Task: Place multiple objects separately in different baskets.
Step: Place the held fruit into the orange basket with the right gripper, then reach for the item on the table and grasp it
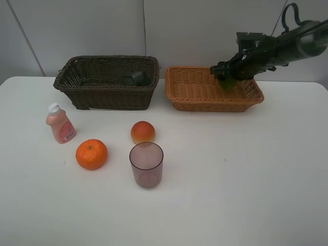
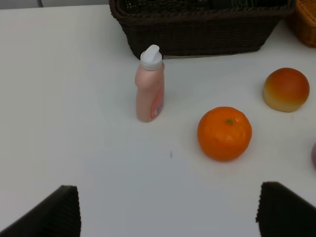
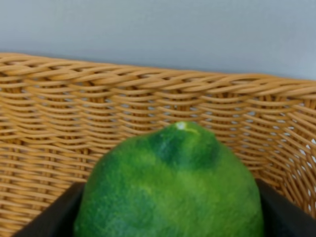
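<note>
So the right tool (image 1: 225,78) grips the green fruit (image 3: 173,187) inside the tan basket (image 1: 197,100), upper right of frame — left tool (image 2: 170,210) is spread wide, empty.

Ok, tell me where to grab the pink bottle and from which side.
I'd take the bottle around its pink body, below the cap, level, from the table's front side. It stands upright and slim, with bare table around it; the dark basket stands close behind.

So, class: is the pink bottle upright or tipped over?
Upright: the pink bottle stands on its base, white cap uppermost, clear of the dark basket.
</note>
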`<state>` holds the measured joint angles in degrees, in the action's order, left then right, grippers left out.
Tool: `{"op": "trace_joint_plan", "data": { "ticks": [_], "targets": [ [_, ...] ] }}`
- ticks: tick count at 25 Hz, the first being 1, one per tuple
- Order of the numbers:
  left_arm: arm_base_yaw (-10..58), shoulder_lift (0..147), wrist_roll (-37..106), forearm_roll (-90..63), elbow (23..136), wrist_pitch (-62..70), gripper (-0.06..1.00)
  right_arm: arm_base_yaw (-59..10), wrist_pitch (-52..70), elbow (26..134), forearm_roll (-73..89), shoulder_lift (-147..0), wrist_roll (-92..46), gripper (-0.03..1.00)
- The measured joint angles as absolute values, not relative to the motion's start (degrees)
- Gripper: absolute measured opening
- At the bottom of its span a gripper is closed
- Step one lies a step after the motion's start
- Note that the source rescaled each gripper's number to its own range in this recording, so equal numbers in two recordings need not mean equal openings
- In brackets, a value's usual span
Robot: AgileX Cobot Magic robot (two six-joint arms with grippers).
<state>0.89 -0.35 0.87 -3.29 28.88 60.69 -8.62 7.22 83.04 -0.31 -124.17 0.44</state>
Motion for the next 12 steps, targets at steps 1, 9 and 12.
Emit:
{"op": "trace_joint_plan", "data": {
  "ticks": [1, 9, 12],
  "targets": [
    [0.9, -0.4, 0.9, -3.3, 28.9, 60.7, 0.93, -8.6, 7.2, 83.0, -0.3, -124.2, 0.4, 0.51],
    [0.9, -0.4, 0.9, -3.3, 28.9, 60.7, 0.93, -8.6, 6.9, 83.2, 0.0, -124.2, 0.4, 0.74],
    [0.9, -0.4, 0.9, -3.3, 28.9, 60.7, 0.93, -8.6, 7.0, 83.2, 0.0, -124.2, 0.4, 0.76]
  ]
}}
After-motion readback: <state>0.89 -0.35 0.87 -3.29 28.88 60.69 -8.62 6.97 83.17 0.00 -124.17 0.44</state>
